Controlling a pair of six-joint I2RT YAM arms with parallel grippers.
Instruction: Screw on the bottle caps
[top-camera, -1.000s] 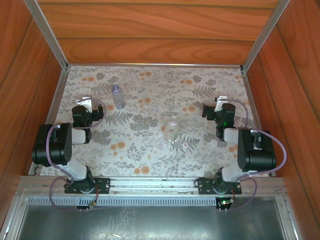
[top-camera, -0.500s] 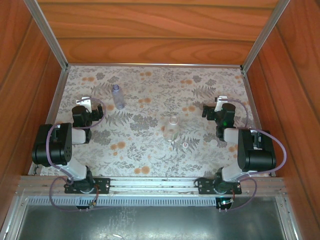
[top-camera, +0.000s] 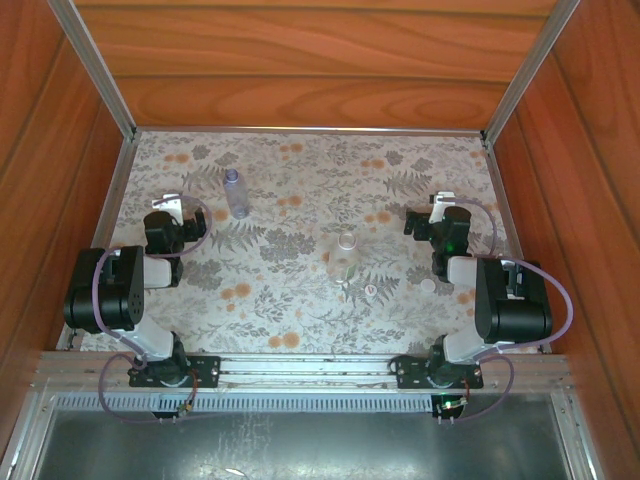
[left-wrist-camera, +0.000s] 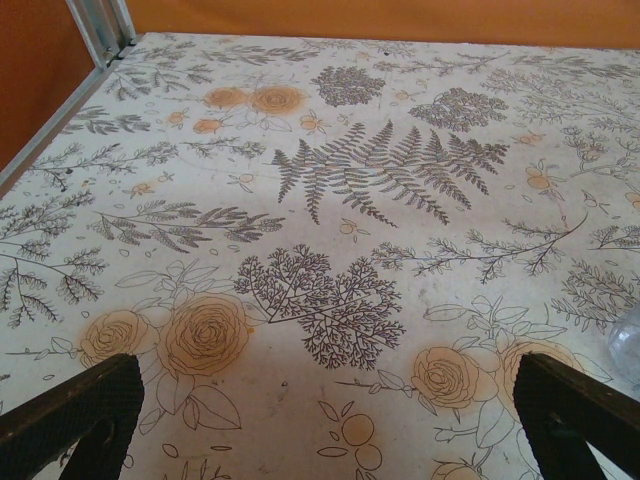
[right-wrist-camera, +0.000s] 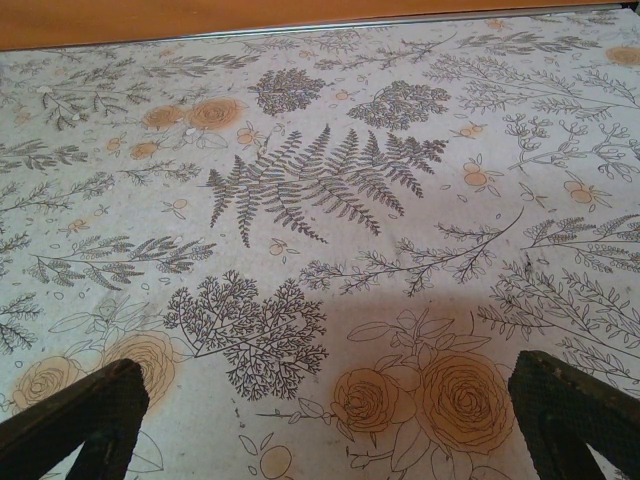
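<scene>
Both grippers released: left gripper (left-wrist-camera: 322, 368), right gripper (right-wrist-camera: 330, 372), empty above the table (top-camera: 300, 322).
Lilac bottle (top-camera: 236, 194) at 10 o'clock, labelled bottle (top-camera: 345, 260) near centre; translucent cap (top-camera: 371, 291) at its 5 o'clock, white cap (top-camera: 428, 285) at 4.

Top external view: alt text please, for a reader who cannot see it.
Two small clear bottles stand on a floral table, a lilac-tinted bottle at far left and a yellow-green-labelled bottle at centre, with two tiny white caps lying right of it. Left gripper and right gripper sit at the sides, holding nothing.
</scene>
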